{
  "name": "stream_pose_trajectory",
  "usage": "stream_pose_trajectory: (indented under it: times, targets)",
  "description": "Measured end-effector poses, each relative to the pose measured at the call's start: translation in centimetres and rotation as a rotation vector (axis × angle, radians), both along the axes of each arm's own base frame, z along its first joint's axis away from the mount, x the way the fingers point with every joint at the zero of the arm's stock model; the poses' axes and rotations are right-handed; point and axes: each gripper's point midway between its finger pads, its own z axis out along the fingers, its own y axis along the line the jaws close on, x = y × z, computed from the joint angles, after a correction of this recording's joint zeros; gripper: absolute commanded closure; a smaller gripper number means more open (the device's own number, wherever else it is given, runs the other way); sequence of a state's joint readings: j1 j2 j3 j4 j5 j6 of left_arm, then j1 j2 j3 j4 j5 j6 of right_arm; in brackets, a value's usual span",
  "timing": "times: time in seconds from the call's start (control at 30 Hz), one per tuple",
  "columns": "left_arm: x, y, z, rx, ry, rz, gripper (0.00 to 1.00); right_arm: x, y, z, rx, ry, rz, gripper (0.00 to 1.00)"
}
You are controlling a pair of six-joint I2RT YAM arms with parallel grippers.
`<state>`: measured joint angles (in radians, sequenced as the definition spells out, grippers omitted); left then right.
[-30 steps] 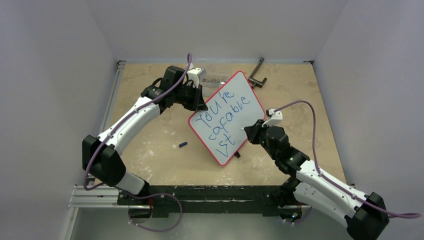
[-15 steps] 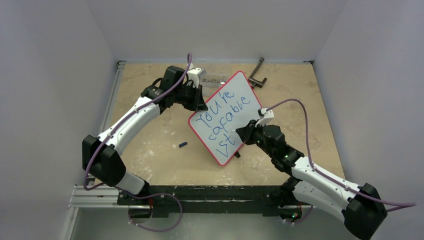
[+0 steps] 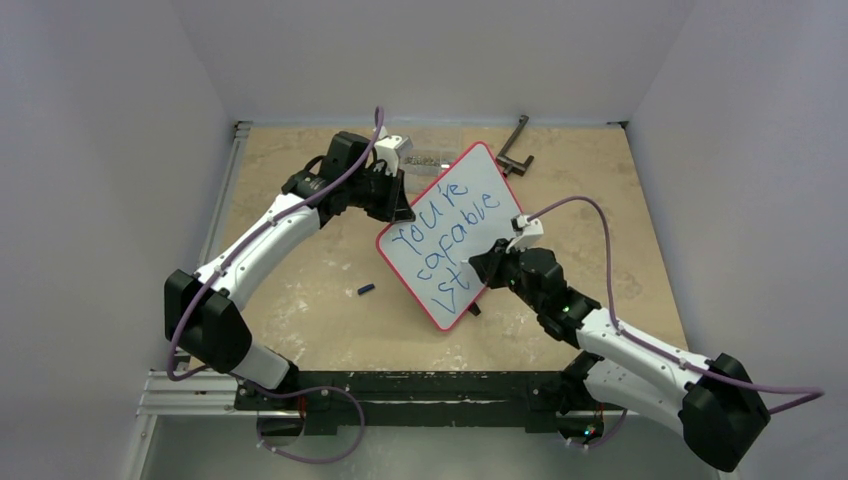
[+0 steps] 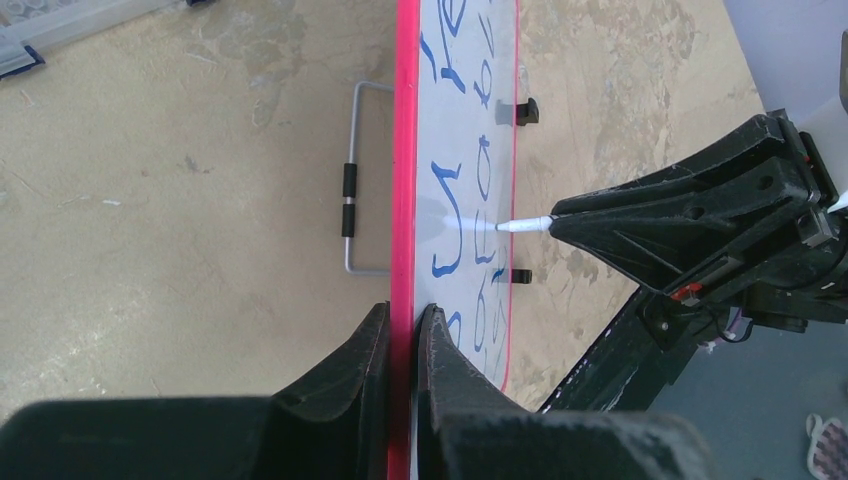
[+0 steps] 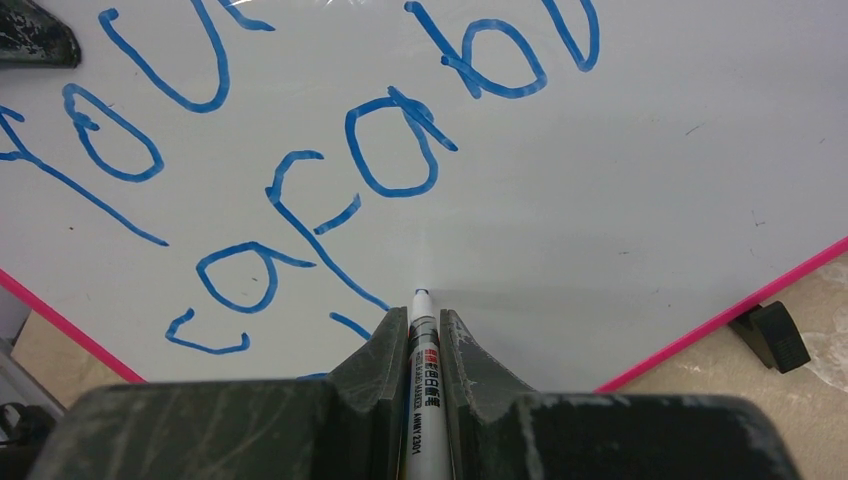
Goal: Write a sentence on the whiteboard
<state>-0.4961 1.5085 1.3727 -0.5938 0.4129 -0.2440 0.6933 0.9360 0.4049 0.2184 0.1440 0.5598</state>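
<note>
My right tool (image 5: 422, 318) is clamped narrow on a whiteboard marker (image 5: 424, 385), whose long axis points straight into the whiteboard (image 5: 640, 180); the tip is at the face, contact not determinable; the sentence (image 5: 390, 150) lies above and left of the tip, with bare board to its right; right arm nearer; beyond, my left tool (image 4: 403, 318) pinches the red frame (image 4: 404, 200), steadying the board upright on the worktop (image 3: 310, 290); a clear plastic container seen behind the board.
</note>
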Motion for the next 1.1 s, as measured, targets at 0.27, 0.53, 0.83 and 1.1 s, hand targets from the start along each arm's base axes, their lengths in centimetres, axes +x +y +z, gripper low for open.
stream_pose_trajectory:
  times: [0.27,0.53,0.83,1.1]
  targets:
    - [0.0,0.0,0.0,0.001,0.000,0.000,1.00,-0.1,-0.9,-0.8,-0.008,0.032,-0.048,1.00]
    - [0.0,0.0,0.0,0.002,0.000,0.001,1.00,-1.0,-1.9,-2.6,-0.004,0.086,-0.087,1.00]
    - [0.0,0.0,0.0,0.001,0.000,0.000,1.00,-1.2,-2.1,-2.9,0.009,0.107,-0.106,1.00]
    - [0.0,0.0,0.0,0.000,0.000,0.000,1.00,-1.2,-2.2,-2.9,-0.009,0.120,-0.106,1.00]
